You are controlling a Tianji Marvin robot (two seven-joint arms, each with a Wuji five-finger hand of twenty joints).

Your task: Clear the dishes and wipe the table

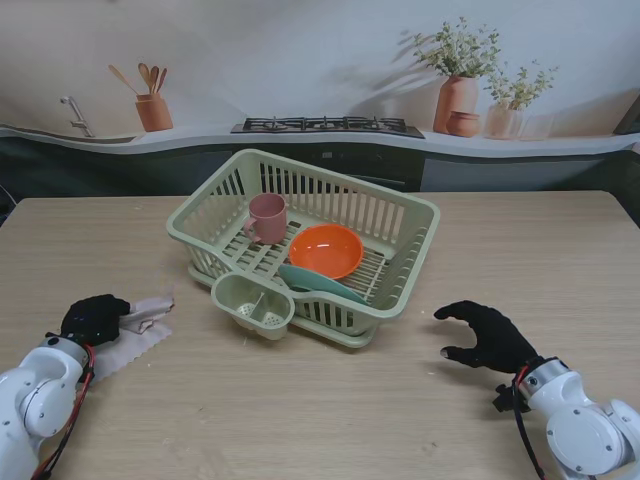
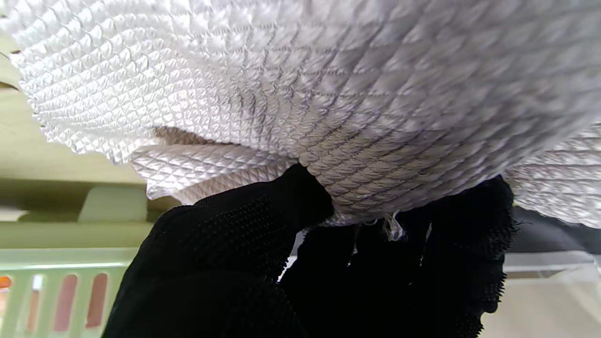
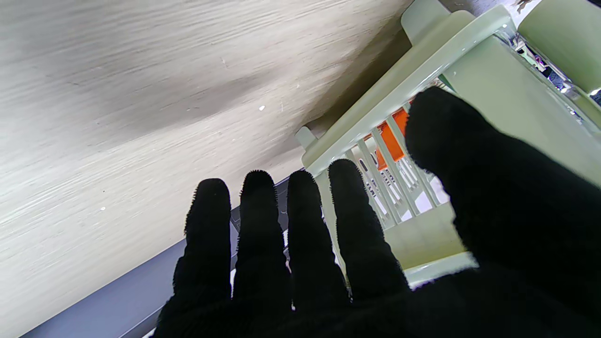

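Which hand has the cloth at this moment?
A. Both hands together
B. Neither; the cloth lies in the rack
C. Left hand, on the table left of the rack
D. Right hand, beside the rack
C: the left hand has its fingers closed on the white cloth, while the right hand is open and holds nothing.

Stove, plants, utensil jar.

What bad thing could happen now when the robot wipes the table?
The left hand grips the cloth by a bunched edge, so it might slip loose or smear instead of wiping flat. The cloth lies close to the green rack, so a wide swipe could bump it and rattle the pink cup and orange bowl.
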